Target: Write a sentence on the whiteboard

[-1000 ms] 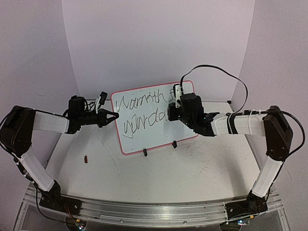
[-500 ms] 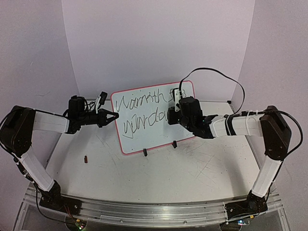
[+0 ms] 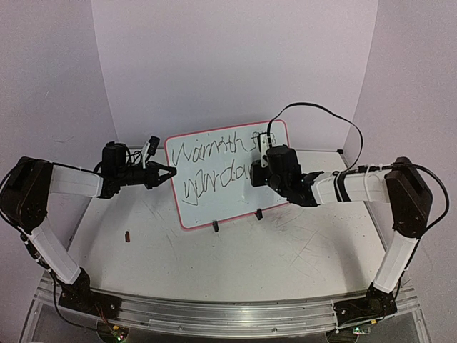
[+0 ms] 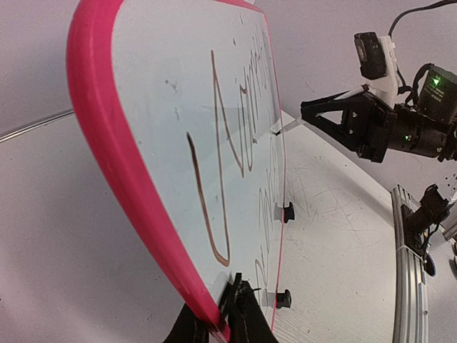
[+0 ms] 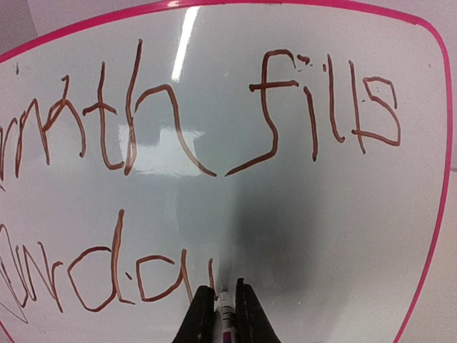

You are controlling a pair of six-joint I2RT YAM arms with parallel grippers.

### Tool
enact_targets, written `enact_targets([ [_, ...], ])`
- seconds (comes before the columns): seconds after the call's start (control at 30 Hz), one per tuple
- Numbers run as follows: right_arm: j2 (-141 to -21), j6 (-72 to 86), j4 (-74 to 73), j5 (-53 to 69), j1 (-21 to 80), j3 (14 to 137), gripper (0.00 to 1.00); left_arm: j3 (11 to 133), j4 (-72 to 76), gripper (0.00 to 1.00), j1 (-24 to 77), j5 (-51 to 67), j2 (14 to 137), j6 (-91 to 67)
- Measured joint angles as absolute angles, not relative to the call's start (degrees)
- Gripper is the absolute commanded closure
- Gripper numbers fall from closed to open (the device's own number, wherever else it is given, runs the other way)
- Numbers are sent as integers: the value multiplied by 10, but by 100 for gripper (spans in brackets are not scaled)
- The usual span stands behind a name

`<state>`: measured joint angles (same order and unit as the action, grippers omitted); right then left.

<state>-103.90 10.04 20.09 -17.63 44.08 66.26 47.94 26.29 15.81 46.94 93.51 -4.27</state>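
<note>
The whiteboard (image 3: 228, 193) stands upright on two black clip feet (image 3: 214, 226) at mid-table, pink frame all round. The sentence (image 3: 214, 161) runs in two dark lines; the right wrist view reads "rmth fills" (image 5: 178, 128) above "ourda". My left gripper (image 3: 168, 173) is shut on the board's left edge, and the left wrist view shows the pink frame (image 4: 107, 143) pinched in its fingers (image 4: 246, 325). My right gripper (image 3: 257, 174) is shut on a marker (image 5: 226, 309), whose tip touches the board just right of the last stroke of the lower line. The right gripper also shows in the left wrist view (image 4: 314, 114).
A small dark red object (image 3: 127, 236) lies on the scratched grey tabletop (image 3: 285, 250), left of the board. A metal rail (image 3: 214, 314) runs along the near edge. White backdrop walls stand behind and to both sides. The right arm's black cable (image 3: 335, 118) arcs above the board.
</note>
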Motion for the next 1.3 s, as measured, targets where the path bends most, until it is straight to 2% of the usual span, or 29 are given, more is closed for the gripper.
enact_targets([
  [0.53, -1039, 77, 204, -186, 424, 696, 100, 480, 263, 100, 158, 470, 936, -43],
  [0.87, -1023, 105, 207, -178, 426, 623, 100, 480, 264, 100, 158, 470, 938, -43],
  [1.3, -1035, 137, 209, -168, 457, 608, 100, 481, 264, 100, 158, 470, 938, -43],
])
